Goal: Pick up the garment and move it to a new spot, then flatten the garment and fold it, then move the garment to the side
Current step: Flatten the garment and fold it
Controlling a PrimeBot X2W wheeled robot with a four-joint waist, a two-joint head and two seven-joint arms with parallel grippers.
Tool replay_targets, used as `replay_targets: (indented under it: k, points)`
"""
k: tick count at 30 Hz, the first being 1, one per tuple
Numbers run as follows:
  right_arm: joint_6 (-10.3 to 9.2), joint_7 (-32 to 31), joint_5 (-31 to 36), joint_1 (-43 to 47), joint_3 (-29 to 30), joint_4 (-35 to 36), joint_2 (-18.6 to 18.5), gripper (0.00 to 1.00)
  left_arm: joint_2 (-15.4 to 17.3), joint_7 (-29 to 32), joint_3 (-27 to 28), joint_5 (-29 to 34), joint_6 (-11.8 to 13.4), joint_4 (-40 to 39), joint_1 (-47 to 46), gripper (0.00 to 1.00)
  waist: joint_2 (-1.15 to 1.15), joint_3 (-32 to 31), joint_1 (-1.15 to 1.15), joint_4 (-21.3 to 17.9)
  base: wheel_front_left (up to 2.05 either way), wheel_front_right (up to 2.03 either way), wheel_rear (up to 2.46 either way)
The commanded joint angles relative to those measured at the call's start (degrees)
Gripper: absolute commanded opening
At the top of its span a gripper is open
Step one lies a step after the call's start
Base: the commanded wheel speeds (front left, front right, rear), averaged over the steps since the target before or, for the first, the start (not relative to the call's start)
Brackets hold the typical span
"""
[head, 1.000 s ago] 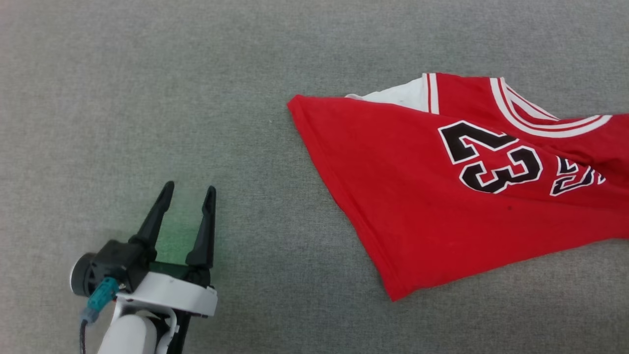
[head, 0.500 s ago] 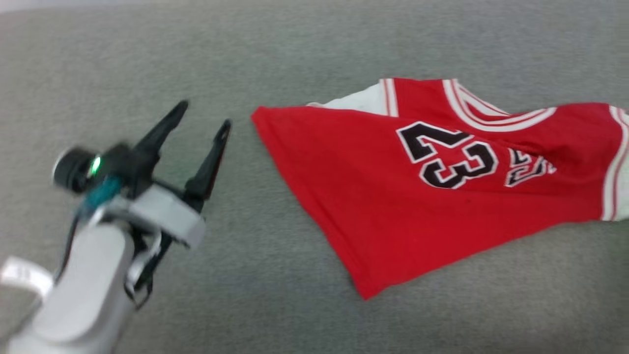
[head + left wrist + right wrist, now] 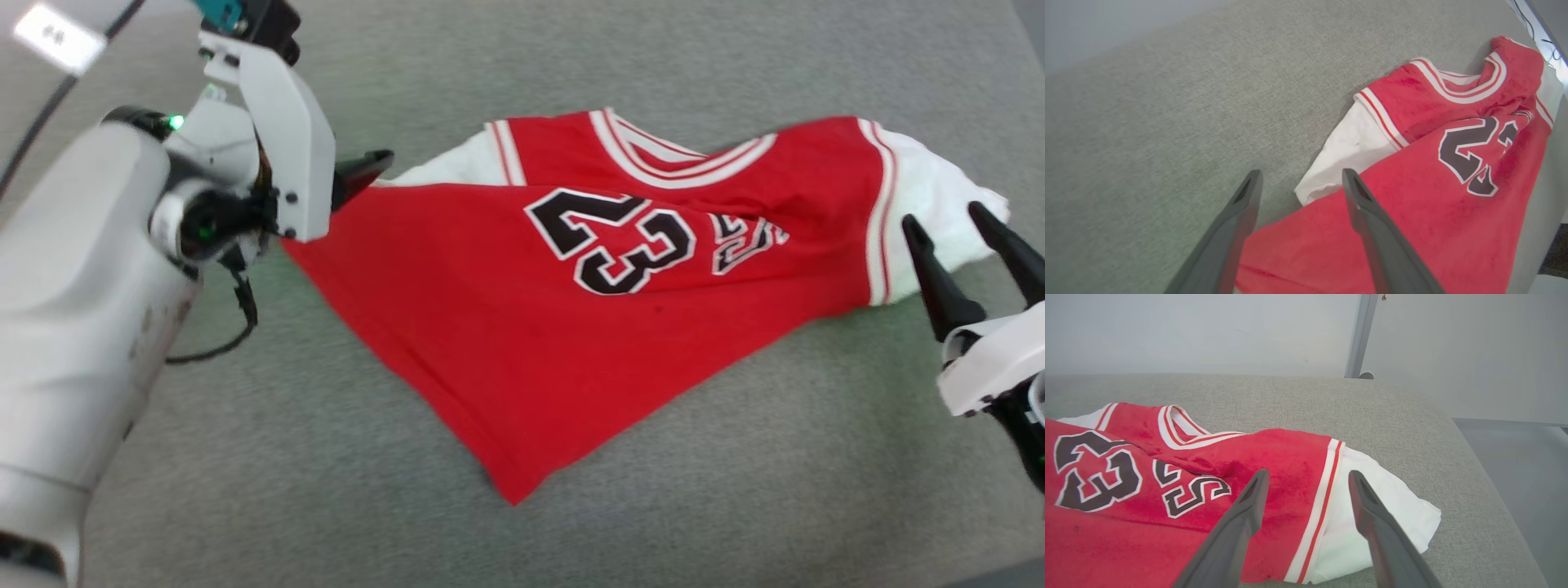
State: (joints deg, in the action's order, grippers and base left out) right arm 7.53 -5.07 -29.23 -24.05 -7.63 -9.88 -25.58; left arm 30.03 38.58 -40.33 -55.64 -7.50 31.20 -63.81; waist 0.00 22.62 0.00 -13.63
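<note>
left gripper point(image 3: 1301, 173), mostly hidden behind its wrist point(image 3: 277, 122) at upper left, is hovering over the garment point(image 3: 522, 351), fingers apart. right gripper point(image 3: 943, 216), cut off at the right edge, is likewise gaping.

Left claw point(image 3: 1298, 179) now up at garment point(image 3: 506, 327) left corner; right claw point(image 3: 944, 219) entered beside white sleeve point(image 3: 931, 188).

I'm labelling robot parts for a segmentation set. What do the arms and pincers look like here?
The left pincer and right pincer each have two long, dark, tapering fingers on a white mount. The left forearm is pale grey, with a green light, a teal connector and a black cable.
</note>
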Motion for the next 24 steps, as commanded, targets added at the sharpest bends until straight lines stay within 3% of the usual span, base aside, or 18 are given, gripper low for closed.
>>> replay_targets:
  k: [1, 12, 24]
  points:
    - [-0.08, 0.5, 0.3, -0.7, -0.8, 0.5, 0.7, 1.0, -0.6, 4.2, -0.5, -1.6, 0.1, 2.9, -2.2, 1.0, 0.0, 2.4, 0.0, -3.8, 0.0, 0.0, 0.0]
    - [-0.08, 1.4, 0.9, -2.4, -4.9, 1.1, 2.3, 1.0, -2.6, 19.7, -2.1, -4.8, 1.6, 15.9, -8.4, 1.0, 0.0, 5.1, 0.0, -7.6, 0.0, 0.0, 0.0]
    - [-0.08, 0.8, 1.3, -3.6, -5.8, 0.6, 2.6, 1.0, -2.8, 29.7, -2.7, -9.0, 0.9, 15.2, -6.9, 1.0, 0.0, 5.3, 0.0, -6.9, 0.0, 0.0, 0.0]
